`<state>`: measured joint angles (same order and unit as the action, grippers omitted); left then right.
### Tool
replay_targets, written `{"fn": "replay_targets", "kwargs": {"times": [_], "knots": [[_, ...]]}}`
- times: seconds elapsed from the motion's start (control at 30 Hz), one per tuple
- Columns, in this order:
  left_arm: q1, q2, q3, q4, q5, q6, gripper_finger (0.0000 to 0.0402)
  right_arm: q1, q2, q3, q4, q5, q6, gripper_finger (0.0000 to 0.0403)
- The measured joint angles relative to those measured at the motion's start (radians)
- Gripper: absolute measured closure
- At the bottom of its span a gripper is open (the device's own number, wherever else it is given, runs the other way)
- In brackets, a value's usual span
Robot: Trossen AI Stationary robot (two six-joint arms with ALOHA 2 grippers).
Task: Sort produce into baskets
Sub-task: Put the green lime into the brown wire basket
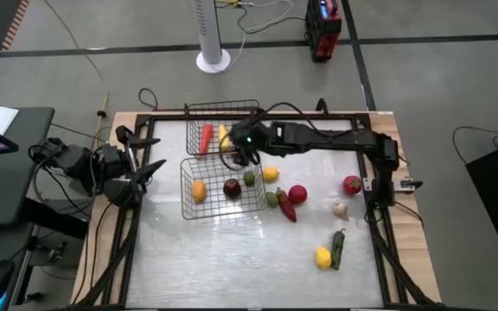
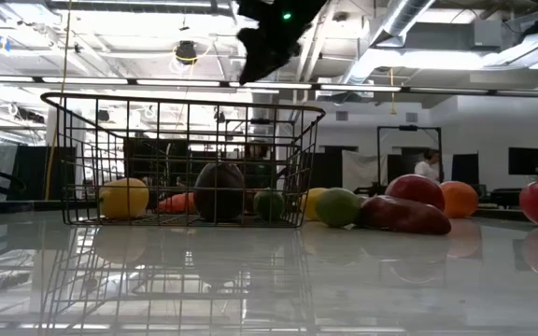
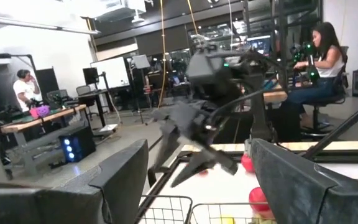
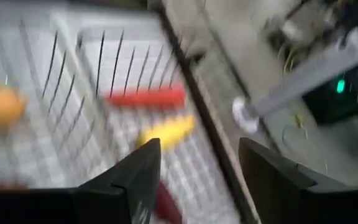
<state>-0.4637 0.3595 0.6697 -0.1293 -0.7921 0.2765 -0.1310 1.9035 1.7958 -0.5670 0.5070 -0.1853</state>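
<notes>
Two wire baskets stand mid-table. The far basket (image 1: pixel 199 114) holds a red piece (image 4: pixel 145 98) and a yellow corn (image 4: pixel 166 132). The near basket (image 1: pixel 187 206) holds a yellow lemon (image 1: pixel 199 190), a dark red apple (image 1: pixel 232 187) and a green lime (image 1: pixel 249 179). My right gripper (image 4: pixel 197 162) hangs open over the far basket's near right corner, high above the mesh (image 2: pixel 269 42). A dark red piece (image 4: pixel 166 202) shows low beside one finger. My left gripper (image 3: pixel 197 162) waits open at the table's left edge (image 1: pixel 150 155). My right gripper: no finger touches the dark red piece (image 4: pixel 165 205); it lies far below. Nothing lies between the two fingers.
Loose produce lies right of the near basket: a yellow lemon (image 1: pixel 271 174), a red apple (image 1: pixel 297 193), a green piece (image 1: pixel 271 199), a red chili (image 1: pixel 287 210), a red fruit (image 1: pixel 352 184), a pale bulb (image 1: pixel 341 208), a lemon (image 1: pixel 322 257) and a dark chili (image 1: pixel 338 246).
</notes>
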Motion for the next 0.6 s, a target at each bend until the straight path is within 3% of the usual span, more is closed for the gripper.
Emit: {"fn": "replay_targets", "kwargs": {"times": [0.33,0.43,0.6], "knots": [[0.000,0.000,0.000,-0.016,0.001,-0.057,0.0129,0.038,-0.039,-0.007,-0.703,0.049,0.416,0.0147],[0.000,0.000,0.000,-0.034,0.002,-0.090,0.0129,0.057,-0.071,-0.079,-0.748,0.070,0.501,0.0147],[0.000,0.000,0.000,-0.061,0.002,-0.107,0.0129,0.142,-0.177,-0.284,-0.640,0.067,0.636,0.0147]]}}
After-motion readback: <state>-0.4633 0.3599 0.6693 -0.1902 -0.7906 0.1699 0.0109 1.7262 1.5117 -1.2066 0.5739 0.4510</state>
